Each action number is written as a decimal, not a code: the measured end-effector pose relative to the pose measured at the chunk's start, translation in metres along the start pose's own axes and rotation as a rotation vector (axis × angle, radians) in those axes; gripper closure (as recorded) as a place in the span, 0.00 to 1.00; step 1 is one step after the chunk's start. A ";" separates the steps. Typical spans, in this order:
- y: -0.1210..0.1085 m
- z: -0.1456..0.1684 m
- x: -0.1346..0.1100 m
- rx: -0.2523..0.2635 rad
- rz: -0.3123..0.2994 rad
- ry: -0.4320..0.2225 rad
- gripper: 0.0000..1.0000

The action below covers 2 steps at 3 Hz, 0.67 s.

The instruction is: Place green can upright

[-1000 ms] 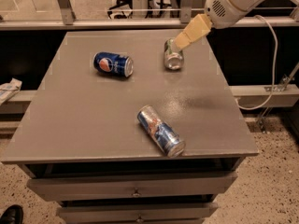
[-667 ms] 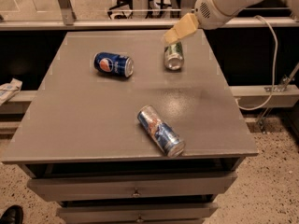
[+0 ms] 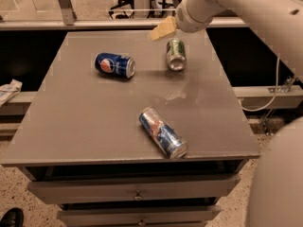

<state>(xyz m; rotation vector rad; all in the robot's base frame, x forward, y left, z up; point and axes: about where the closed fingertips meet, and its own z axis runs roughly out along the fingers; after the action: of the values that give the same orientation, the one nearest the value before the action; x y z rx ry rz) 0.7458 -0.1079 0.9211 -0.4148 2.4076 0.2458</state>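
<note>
Presently, the pale tan gripper (image 3: 163, 28) at the end of the white robot arm (image 3: 236, 4) is seen hanging over the far part of the table, just beside and above the far end of the small green-and-silver aluminium drink can (image 3: 176, 54); whether its jaws are parted or closed cannot be told, and nothing is seen to be held in them. The green can is found on its side on the far right part of the table, one silver end turned toward the camera, apart from the gripper. The step in hand is judged to be the approach before the grasp, so none of the righting is yet done. For the next move, the gripper would need to be lowered over the can's body and closed across its round sides, after which the can could be tipped onto one silver end; a roll under the first touch is the likely risk. Well apart to the left, a dark blue Pepsi can (image 3: 114, 64) lies on its side, and a longer slim blue-and-silver can (image 3: 162, 132) lies aslant near the front edge. All three are carried by a plain grey table (image 3: 85, 122) with drawers (image 3: 137, 193) beneath. A speckled floor (image 3: 19, 193), a white cable (image 3: 274, 93) and a dark shoe (image 3: 10, 217) are seen around it.
</note>
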 end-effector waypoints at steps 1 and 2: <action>-0.003 0.033 0.003 0.046 0.026 0.085 0.00; -0.012 0.054 0.007 0.081 0.027 0.155 0.00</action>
<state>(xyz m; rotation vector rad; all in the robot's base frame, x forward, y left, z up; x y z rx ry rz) 0.7771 -0.1056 0.8750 -0.3766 2.5668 0.1315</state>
